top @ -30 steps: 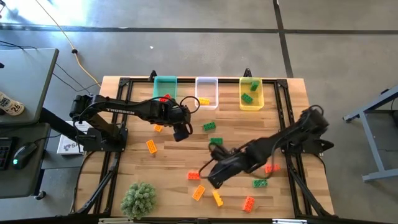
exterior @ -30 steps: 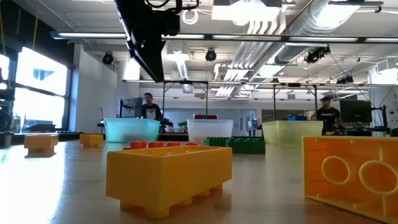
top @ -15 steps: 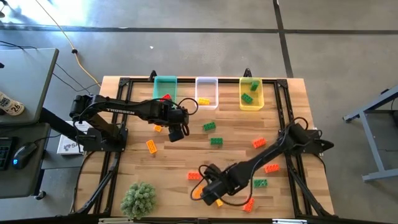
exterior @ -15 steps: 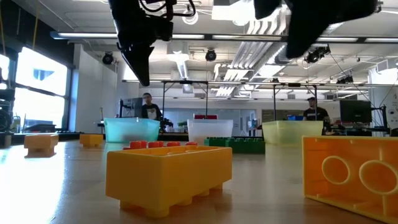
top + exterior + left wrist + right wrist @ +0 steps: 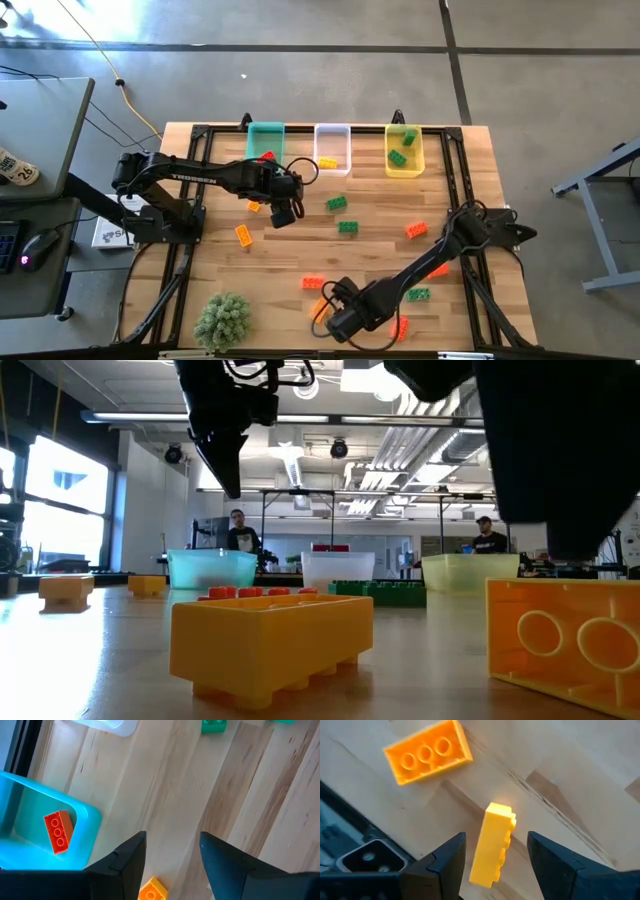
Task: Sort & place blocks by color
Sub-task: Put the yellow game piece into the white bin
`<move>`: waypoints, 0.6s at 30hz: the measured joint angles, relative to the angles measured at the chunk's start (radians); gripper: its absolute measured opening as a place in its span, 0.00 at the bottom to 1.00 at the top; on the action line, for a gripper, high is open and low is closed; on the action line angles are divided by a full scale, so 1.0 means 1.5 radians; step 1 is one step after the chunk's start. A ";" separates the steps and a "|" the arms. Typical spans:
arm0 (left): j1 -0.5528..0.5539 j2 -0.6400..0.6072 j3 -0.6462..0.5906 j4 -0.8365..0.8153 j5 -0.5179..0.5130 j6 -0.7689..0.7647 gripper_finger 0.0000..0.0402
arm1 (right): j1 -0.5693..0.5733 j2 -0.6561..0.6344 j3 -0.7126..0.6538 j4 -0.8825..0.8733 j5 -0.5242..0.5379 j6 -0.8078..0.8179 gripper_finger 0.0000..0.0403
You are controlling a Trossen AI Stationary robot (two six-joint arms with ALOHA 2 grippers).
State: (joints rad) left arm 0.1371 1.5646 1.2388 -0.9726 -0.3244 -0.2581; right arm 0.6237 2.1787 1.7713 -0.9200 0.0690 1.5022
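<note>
My right gripper (image 5: pixel 495 865) is open near the table's near edge (image 5: pixel 338 324). Its fingers stand on either side of a yellow block (image 5: pixel 493 845) that lies on the wood, without touching it. An orange block (image 5: pixel 427 751) lies just beyond. In the low view, the yellow block (image 5: pixel 270 645) and the orange block (image 5: pixel 565 645) fill the foreground under the right gripper (image 5: pixel 540 450). My left gripper (image 5: pixel 283 212) hangs open and empty (image 5: pixel 172 852) above the table by the teal bin (image 5: pixel 30 810), which holds a red block (image 5: pixel 57 831).
The teal bin (image 5: pixel 265 140), a white bin (image 5: pixel 332 148) and a yellow bin (image 5: pixel 404 150) stand along the far edge. Loose green (image 5: pixel 348 227) and orange blocks (image 5: pixel 244 236) are scattered over the table. A green plant (image 5: pixel 222 320) sits at the near left. The low camera (image 5: pixel 365 860) is beside the yellow block.
My right gripper has swung toward the table's near edge and come down over the yellow block, staying open. In the low view it now fills the upper right. My left gripper shifted a little to the left early on, then held still.
</note>
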 joint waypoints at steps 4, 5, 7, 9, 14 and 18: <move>0.000 0.000 0.000 0.000 0.000 0.000 0.43 | 0.004 0.020 0.000 0.006 -0.015 0.009 0.50; 0.000 0.000 0.000 0.000 0.000 0.000 0.43 | 0.004 0.027 0.000 0.008 -0.018 0.012 0.50; 0.000 0.000 0.000 0.000 0.000 0.000 0.43 | 0.005 0.037 0.000 0.009 -0.032 0.018 0.50; 0.000 0.000 0.000 0.000 0.000 0.000 0.43 | 0.005 0.042 0.000 0.010 -0.044 0.025 0.48; 0.000 0.000 0.000 0.000 0.000 0.000 0.43 | 0.005 0.045 0.000 0.013 -0.047 0.030 0.32; 0.000 0.000 0.000 0.000 0.000 0.000 0.43 | 0.003 0.044 0.000 0.014 -0.052 0.029 0.15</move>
State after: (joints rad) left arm 0.1370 1.5646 1.2388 -0.9722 -0.3240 -0.2581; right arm 0.6277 2.2453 1.7710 -0.8986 -0.0093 1.5453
